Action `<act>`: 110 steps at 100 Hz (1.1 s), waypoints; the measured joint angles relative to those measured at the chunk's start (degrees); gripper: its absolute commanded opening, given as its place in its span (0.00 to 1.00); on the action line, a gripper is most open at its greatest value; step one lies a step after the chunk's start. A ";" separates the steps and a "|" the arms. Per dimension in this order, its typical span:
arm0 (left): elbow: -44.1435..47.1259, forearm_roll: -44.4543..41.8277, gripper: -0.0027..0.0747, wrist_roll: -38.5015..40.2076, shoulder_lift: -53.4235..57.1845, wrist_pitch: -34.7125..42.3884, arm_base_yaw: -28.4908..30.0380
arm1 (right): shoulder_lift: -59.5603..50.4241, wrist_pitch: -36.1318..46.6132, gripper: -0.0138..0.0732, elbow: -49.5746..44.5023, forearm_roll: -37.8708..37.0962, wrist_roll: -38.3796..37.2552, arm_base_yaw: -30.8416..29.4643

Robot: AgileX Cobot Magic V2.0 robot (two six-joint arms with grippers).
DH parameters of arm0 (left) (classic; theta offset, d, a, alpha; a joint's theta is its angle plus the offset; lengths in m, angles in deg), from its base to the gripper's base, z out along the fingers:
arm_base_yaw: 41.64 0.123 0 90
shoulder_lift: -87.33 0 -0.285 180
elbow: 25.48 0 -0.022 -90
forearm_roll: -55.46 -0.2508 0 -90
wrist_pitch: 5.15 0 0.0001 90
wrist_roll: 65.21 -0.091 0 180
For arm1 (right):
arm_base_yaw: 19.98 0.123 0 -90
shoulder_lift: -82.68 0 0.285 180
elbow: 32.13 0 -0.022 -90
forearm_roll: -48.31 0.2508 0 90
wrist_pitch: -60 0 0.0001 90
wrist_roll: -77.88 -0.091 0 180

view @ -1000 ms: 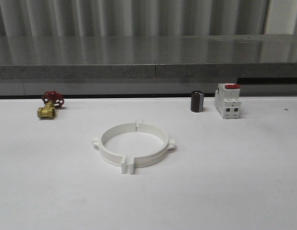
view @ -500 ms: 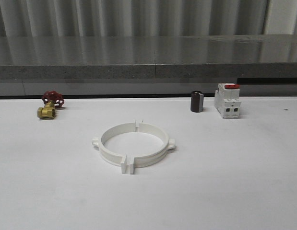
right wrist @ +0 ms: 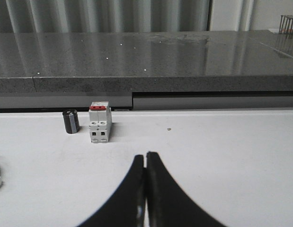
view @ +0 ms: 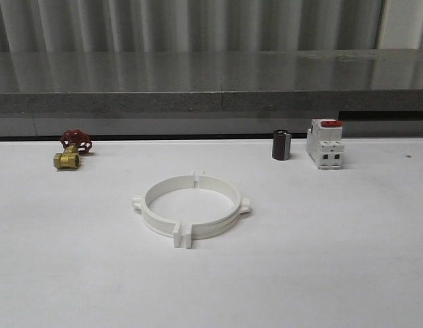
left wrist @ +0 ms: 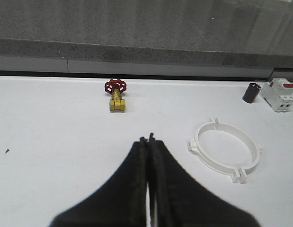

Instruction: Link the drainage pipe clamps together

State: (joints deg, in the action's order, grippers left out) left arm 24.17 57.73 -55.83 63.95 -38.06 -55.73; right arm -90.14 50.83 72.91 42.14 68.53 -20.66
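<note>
Seeing clamps [view: 191,208] joined as one ring on table [view: 320,260].
My left gripper [left wrist: 148,140] and right gripper [right wrist: 146,156]: both closed, empty.

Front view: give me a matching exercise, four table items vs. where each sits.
Items:
1. clamps
2. valve
3. breaker
4. dark cylinder

Places:
A. far left, by the back edge
B. far right, by the back edge
C. centre of the table, joined as a ring
D. just left of the breaker

Pairs: 1-C, 2-A, 3-B, 4-D
</note>
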 measured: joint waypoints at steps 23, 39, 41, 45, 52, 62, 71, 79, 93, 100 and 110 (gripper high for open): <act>0.00 0.00 0.01 0.00 0.00 0.00 0.00 | 0.00 3.78 0.08 -3.80 0.13 0.00 0.00; 0.00 0.00 0.01 0.00 0.00 0.00 0.00 | 0.00 5.26 0.08 -3.80 0.13 0.00 0.00; 0.00 0.00 0.01 0.00 0.00 0.00 0.00 | 0.00 5.26 0.08 -3.80 0.13 0.00 0.00; 0.00 0.00 0.01 0.00 0.00 0.00 0.00 | 0.00 5.30 0.08 -3.80 0.13 0.00 0.00; 0.00 0.00 0.01 0.00 0.00 0.00 0.00 | 0.00 5.39 0.08 -3.80 0.13 0.00 0.00; 0.00 0.00 0.01 0.00 0.00 0.00 0.00 | 0.00 5.39 0.08 -3.80 0.13 0.00 0.00; 0.00 0.00 0.01 0.00 0.00 0.00 0.00 | 0.00 5.39 0.08 -3.80 0.13 0.00 0.00; 0.00 0.00 0.01 0.00 0.00 0.00 0.00 | 0.00 5.39 0.08 -3.80 0.13 0.00 0.00; 0.00 0.00 0.01 0.00 0.00 0.00 0.00 | 0.00 5.39 0.08 -3.80 0.13 0.00 0.00; 0.00 0.00 0.01 0.00 0.00 0.00 0.00 | 0.00 5.39 0.08 -3.80 0.13 0.00 0.00; 0.00 0.00 0.01 0.00 0.00 0.00 0.00 | 0.00 5.39 0.08 -3.80 0.13 0.00 0.00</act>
State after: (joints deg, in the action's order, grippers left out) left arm 24.17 57.73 -55.83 63.95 -38.06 -55.73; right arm -90.14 56.22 69.12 42.27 68.53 -20.66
